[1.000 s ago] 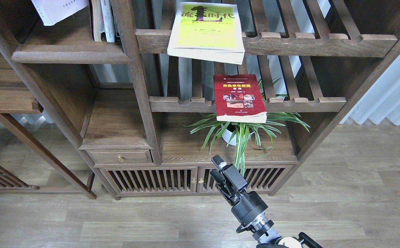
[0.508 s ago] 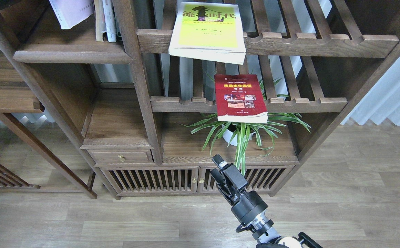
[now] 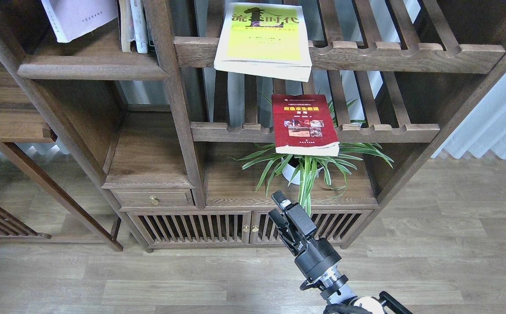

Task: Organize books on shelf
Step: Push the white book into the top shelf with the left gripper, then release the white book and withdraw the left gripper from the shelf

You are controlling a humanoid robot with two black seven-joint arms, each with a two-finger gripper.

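lavender book held at solid shelf

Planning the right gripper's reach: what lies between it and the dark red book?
In the head view, a potted spider plant sits between the right gripper and the dark red book.

Soft, even light fills the room, and everything looks sharp. It gets dark deep inside the wooden shelves, with no shiny glare

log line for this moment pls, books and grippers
lavender book held at solid shelf | yellow-green book on upper rack | red book on lower rack | right gripper open, empty | left gripper unseen
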